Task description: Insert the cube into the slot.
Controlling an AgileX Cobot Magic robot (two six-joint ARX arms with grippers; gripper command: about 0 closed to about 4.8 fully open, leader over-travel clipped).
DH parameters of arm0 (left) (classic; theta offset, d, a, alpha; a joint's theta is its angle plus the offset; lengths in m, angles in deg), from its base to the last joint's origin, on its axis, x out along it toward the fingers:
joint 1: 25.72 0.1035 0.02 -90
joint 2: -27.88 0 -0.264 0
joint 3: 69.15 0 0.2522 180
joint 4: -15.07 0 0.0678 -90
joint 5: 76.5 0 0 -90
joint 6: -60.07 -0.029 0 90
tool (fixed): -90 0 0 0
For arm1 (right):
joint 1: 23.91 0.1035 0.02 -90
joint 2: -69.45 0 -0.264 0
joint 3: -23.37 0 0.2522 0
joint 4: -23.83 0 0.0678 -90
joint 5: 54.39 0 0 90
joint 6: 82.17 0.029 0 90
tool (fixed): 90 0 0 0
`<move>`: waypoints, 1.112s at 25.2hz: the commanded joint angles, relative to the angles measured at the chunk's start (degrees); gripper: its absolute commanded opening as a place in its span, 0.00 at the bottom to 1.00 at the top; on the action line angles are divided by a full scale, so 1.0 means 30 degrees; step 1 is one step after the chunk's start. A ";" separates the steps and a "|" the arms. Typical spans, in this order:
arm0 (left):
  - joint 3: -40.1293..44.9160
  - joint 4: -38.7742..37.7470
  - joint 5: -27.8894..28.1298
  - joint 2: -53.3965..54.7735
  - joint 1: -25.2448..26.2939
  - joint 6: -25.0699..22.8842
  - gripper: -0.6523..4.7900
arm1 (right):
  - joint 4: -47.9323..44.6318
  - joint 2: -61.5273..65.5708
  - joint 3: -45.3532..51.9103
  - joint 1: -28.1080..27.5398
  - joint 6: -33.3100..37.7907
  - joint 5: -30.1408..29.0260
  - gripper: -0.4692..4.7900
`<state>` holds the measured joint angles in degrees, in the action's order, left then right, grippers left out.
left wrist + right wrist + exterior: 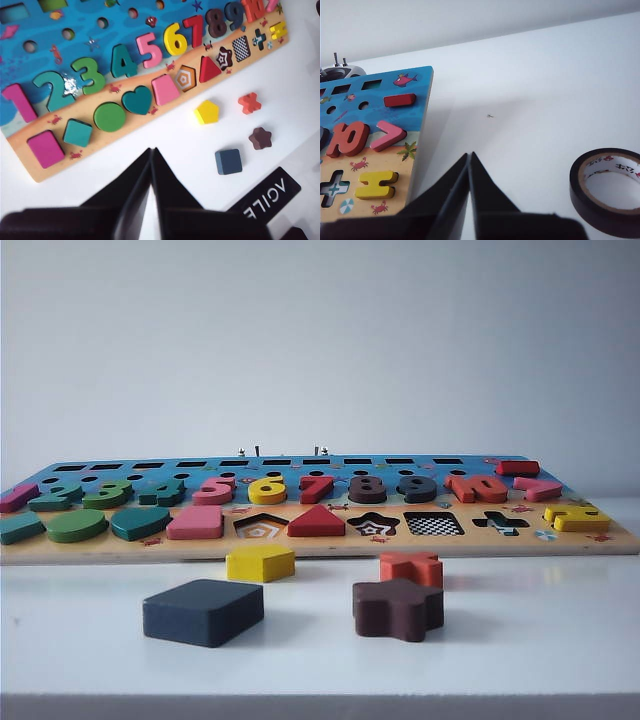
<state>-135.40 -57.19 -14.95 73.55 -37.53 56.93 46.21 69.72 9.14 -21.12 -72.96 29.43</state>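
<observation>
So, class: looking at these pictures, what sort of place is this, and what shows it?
Probably a robot test bench, not a classroom: a bare white table against a blank wall, a colourful wooden number-and-shape puzzle board with loose pieces laid in front, and a black tape roll near the shut right gripper.

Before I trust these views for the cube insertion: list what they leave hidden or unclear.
- Exterior view: neither arm appears; the puzzle board is seen edge-on, so the checkerboard slot is squashed.
- Left wrist view: the shut left gripper covers table below; the cube shows top and a side only.
- Right wrist view: cube and slot lie outside it; the tape roll is cut off; right gripper shut.
</observation>
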 commanded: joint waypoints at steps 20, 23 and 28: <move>-0.2302 -0.0998 -0.2018 0.1603 -0.0168 0.0211 0.15 | 0.1523 0.7162 -0.6193 0.6433 0.0561 0.0066 0.08; -0.2302 -0.1202 -0.2025 0.1596 -0.0168 0.0321 0.15 | 0.3687 1.1912 -0.9996 0.9981 0.0386 0.0066 0.09; -0.2302 -0.1158 -0.2025 0.1603 -0.0168 0.0415 0.15 | 0.4473 1.5045 -1.2495 1.2305 0.0328 0.0066 0.10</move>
<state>-141.89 -61.13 -20.57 78.30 -38.08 58.20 59.31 113.78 -26.95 15.09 -71.69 29.56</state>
